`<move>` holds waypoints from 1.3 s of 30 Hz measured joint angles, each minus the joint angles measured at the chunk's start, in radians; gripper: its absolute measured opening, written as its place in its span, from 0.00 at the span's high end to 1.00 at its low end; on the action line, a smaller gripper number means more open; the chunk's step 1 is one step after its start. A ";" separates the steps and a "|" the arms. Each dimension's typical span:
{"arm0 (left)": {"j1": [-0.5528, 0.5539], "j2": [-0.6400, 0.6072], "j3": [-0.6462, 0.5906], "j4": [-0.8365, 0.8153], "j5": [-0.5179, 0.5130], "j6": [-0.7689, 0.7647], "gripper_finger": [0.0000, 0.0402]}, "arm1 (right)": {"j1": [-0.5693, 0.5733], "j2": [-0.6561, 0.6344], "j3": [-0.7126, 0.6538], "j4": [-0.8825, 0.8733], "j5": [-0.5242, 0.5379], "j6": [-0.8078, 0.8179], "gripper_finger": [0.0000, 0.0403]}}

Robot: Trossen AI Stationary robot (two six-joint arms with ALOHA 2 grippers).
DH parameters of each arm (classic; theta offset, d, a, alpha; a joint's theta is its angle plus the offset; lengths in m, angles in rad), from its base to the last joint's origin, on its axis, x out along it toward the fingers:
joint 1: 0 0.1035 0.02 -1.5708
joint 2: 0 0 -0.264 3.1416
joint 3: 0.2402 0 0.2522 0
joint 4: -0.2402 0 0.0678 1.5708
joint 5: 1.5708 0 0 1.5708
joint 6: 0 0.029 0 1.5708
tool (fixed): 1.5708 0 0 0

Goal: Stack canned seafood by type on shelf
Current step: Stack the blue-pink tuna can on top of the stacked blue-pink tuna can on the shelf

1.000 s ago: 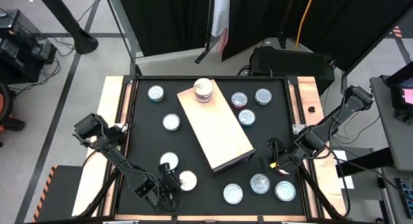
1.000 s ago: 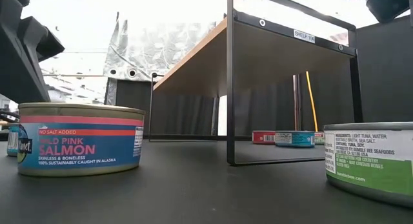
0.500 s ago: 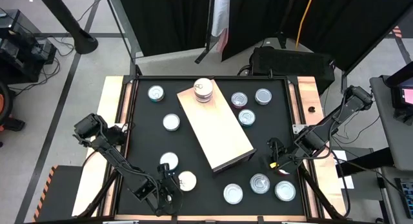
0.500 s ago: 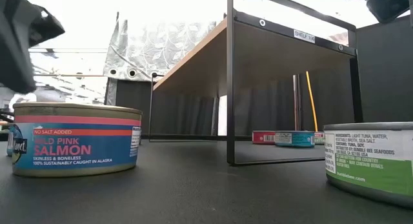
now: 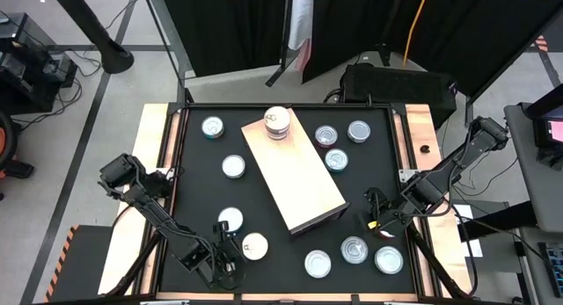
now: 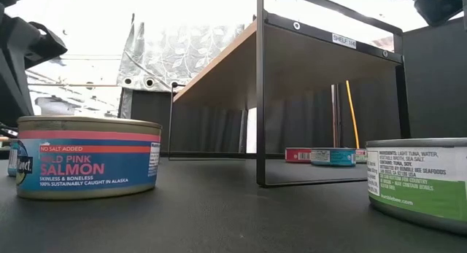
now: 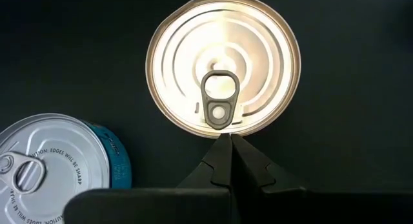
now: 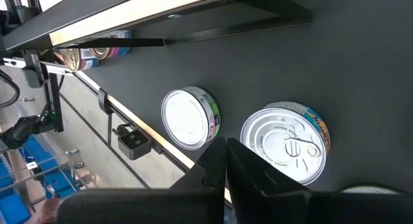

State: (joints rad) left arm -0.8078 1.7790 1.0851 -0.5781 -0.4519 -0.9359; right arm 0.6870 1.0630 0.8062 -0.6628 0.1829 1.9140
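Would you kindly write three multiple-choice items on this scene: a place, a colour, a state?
1. Where on the pale light-wood shelf board does the stack of short round tins stand?
A. its end toward the high view's top
B. its middle
C. its opposite end
2. What colours are on the side label of the round salmon tin?
A. green and white
B. pinkish-red and blue
C. yellow and black
3. How are the left gripper's fingers?
A. open around a tin
B. shut on a tin
C. shut, holding nothing
Answers: 1 A, the high view shows it there; 2 B, the low view shows those bands; 3 C, the left wrist view shows them pressed together.
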 joint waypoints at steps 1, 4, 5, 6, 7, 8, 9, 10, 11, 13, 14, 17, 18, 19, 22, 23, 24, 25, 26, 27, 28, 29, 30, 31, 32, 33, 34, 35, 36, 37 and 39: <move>0.000 0.001 0.000 -0.001 0.002 0.000 1.00 | 0.000 0.000 0.000 0.000 0.000 -0.002 0.99; 0.001 0.017 -0.004 -0.004 0.027 -0.001 1.00 | 0.000 0.000 0.000 -0.002 0.000 -0.008 0.99; 0.002 0.021 -0.007 -0.005 0.057 -0.002 1.00 | 0.000 0.000 0.000 -0.002 0.000 -0.008 0.99; 0.001 0.033 -0.012 -0.019 0.061 -0.002 1.00 | 0.000 0.000 0.000 -0.002 0.000 -0.009 0.99; 0.002 0.045 -0.018 -0.031 0.079 -0.002 1.00 | 0.000 0.000 0.000 -0.002 0.000 -0.009 0.99; 0.003 0.045 -0.019 -0.036 0.091 -0.002 1.00 | 0.000 0.000 0.000 -0.003 0.000 -0.010 0.99; 0.002 0.043 -0.013 -0.025 0.092 -0.002 1.00 | 0.000 0.000 0.000 -0.003 0.000 -0.010 0.99; 0.001 0.041 -0.008 -0.014 0.098 -0.002 1.00 | 0.000 0.000 0.000 -0.003 0.001 -0.010 0.99; 0.001 0.045 -0.007 -0.016 0.102 -0.002 1.00 | 0.000 0.000 0.000 -0.003 0.001 -0.010 0.99; 0.000 0.050 -0.015 -0.052 0.107 -0.022 1.00 | 0.000 0.000 0.000 -0.004 0.002 -0.009 0.99; 0.001 0.041 -0.015 -0.056 0.103 -0.029 1.00 | 0.000 0.000 0.000 -0.004 0.002 -0.009 0.99; 0.002 -0.014 0.002 -0.063 0.067 -0.027 1.00 | 0.000 0.000 0.000 -0.004 0.003 -0.006 0.99; 0.001 -0.030 0.004 -0.066 0.053 -0.027 1.00 | 0.000 0.000 0.000 -0.007 0.003 -0.006 0.99; 0.001 -0.046 0.005 -0.068 0.037 -0.027 1.00 | 0.000 0.000 0.000 -0.009 0.003 -0.006 0.99; 0.003 -0.082 0.005 -0.062 0.003 -0.020 1.00 | -0.005 0.000 0.000 -0.013 0.004 -0.006 0.99; 0.003 -0.083 0.006 -0.063 -0.002 -0.014 1.00 | -0.008 0.000 0.000 -0.016 0.005 -0.006 0.99; 0.003 -0.080 0.005 -0.066 -0.003 -0.001 1.00 | -0.011 0.000 0.000 -0.017 0.005 -0.007 0.99; 0.003 -0.077 -0.002 -0.063 -0.004 0.002 1.00 | -0.015 0.000 0.000 -0.020 0.005 -0.008 0.99; 0.004 -0.077 -0.011 -0.059 -0.005 0.001 1.00 | -0.020 0.000 0.000 -0.024 0.005 -0.011 0.99; 0.008 -0.078 -0.017 -0.050 -0.014 0.000 1.00 | -0.026 0.000 0.000 -0.024 0.005 -0.015 0.99; 0.010 -0.079 -0.024 -0.030 -0.020 0.001 1.00 | -0.030 0.000 0.000 -0.023 0.006 -0.019 0.99; 0.013 -0.079 -0.031 -0.009 -0.020 0.003 1.00 | -0.035 0.000 0.000 -0.023 0.006 -0.023 0.99; 0.017 -0.079 -0.039 0.004 -0.021 0.006 1.00 | -0.040 0.000 0.000 -0.023 0.006 -0.025 0.99; 0.017 -0.079 -0.047 0.017 -0.020 0.009 1.00 | -0.042 0.000 0.000 -0.023 0.006 -0.026 0.99; 0.018 -0.079 -0.054 0.039 -0.020 0.013 1.00 | -0.045 0.000 0.000 -0.023 0.005 -0.029 0.99; 0.018 -0.079 -0.062 0.069 -0.020 0.023 1.00 | -0.047 0.000 0.000 -0.022 0.006 -0.032 0.99; 0.017 -0.079 -0.067 0.093 -0.021 0.027 1.00 | -0.049 0.000 0.000 -0.021 0.005 -0.034 0.99; 0.016 -0.079 -0.071 0.101 -0.021 0.029 1.00 | -0.052 0.000 0.000 -0.020 0.005 -0.038 0.99; 0.015 -0.079 -0.072 0.099 -0.021 0.028 1.00 | -0.052 0.000 0.000 -0.020 0.005 -0.039 0.99; 0.016 -0.079 -0.072 0.096 -0.021 0.028 1.00 | -0.052 0.000 0.000 -0.020 0.005 -0.040 0.99; 0.016 -0.079 -0.072 0.098 -0.020 0.030 1.00 | -0.053 0.000 0.000 -0.020 0.005 -0.041 0.99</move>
State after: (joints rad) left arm -0.7914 1.7004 1.0126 -0.4805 -0.4721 -0.9064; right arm 0.6342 1.0626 0.8062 -0.6827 0.1879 1.8734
